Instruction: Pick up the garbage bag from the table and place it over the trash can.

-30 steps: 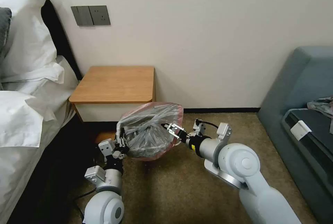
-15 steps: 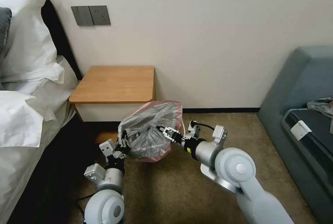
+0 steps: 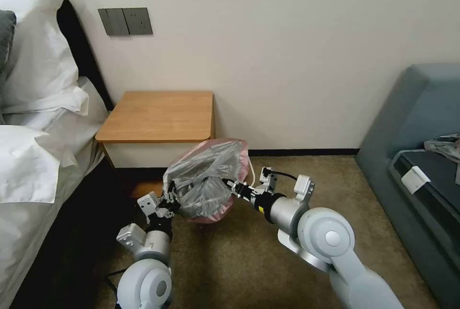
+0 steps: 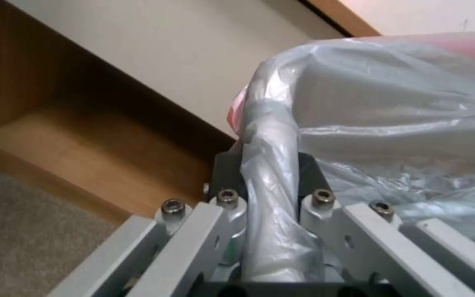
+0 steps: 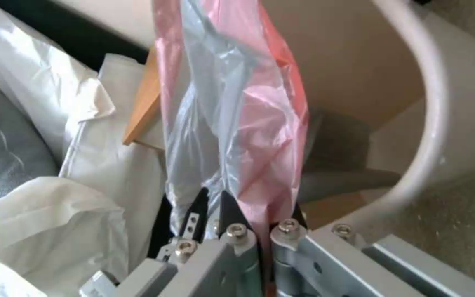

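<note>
Over the last second the right tool (image 3: 229,185) has drawn in toward the left tool (image 3: 168,200), and the garbage bag (image 3: 206,182) between them has sunk a little and lost some of its spread, its mouth now narrower and more slack. The left tool has barely shifted.

The left tool is clamped on the near-left edge of the garbage bag; in the left wrist view its fingers (image 4: 314,173) pinch a rolled strip of the grey film (image 4: 270,165) that runs straight out from between them, the rest of the bag billowing off to one side. The right tool is likewise clamped on the opposite edge: in the right wrist view a bunch of pink and grey film (image 5: 237,115) rises from between its closed fingers (image 5: 229,214).

The trash can (image 5: 435,103) stands just beyond the right tool, its cream rolled rim curving past the held plastic; from the head view the bag hangs over it and hides nearly all of it, with a sliver of rim (image 3: 251,170) at the bag's right edge. The surface (image 3: 158,115), bare orange-brown wood, is beyond both tools and a little to the left, its open lower shelf (image 4: 83,152) close ahead of the left tool. The bed (image 3: 38,155) lies farther left, and brown carpet (image 3: 230,261) covers the floor under both arms.
</note>
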Robot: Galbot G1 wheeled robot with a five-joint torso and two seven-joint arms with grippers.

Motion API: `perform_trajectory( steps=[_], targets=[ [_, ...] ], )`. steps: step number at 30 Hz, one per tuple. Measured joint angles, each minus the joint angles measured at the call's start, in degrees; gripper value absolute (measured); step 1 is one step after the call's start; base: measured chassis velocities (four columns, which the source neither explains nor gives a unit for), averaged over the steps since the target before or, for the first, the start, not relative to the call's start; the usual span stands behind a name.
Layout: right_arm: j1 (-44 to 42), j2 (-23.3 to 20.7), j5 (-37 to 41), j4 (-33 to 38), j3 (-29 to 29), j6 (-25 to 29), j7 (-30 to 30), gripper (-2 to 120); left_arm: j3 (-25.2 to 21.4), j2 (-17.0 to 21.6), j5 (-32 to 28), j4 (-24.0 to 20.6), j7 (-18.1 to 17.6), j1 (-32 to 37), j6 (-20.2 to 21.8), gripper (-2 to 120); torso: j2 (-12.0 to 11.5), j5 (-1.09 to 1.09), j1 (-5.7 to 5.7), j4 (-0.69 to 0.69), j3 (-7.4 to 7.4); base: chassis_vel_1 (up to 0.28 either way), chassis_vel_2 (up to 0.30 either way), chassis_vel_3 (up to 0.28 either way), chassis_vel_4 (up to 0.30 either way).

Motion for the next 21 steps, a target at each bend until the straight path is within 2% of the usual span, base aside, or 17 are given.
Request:
perform_trajectory(
  steps=[5, 12, 21],
  targets=[
    [-1.74, -0.55, -0.34, 2.07, 1.02, -0.05, -0.63, 0, -0.47, 0.01, -1.2, 0.51, -0.11, -0.1, 0.22, 6, 0.0, 0.0, 0.0, 0.0, 0.0, 0.0, 0.0, 0.0, 0.0],
    [-7.5, -1.47, -3.52, 4.31, 2.73, -0.9, -4.52, 0, -1.37, 0.1, -3.42, 1.18, -0.58, -0.92, 0.86, 6, 0.0, 0.0, 0.0, -0.01, 0.0, 0.0, 0.0, 0.0, 0.0],
    [-8.31, -1.55, -3.96, 2.07, 5.64, -1.9, -6.02, 0, -1.79, 0.11, -4.2, 1.23, -0.46, -1.27, 1.14, 6, 0.0, 0.0, 0.0, 0.0, 0.0, 0.0, 0.0, 0.0, 0.0]
  ],
)
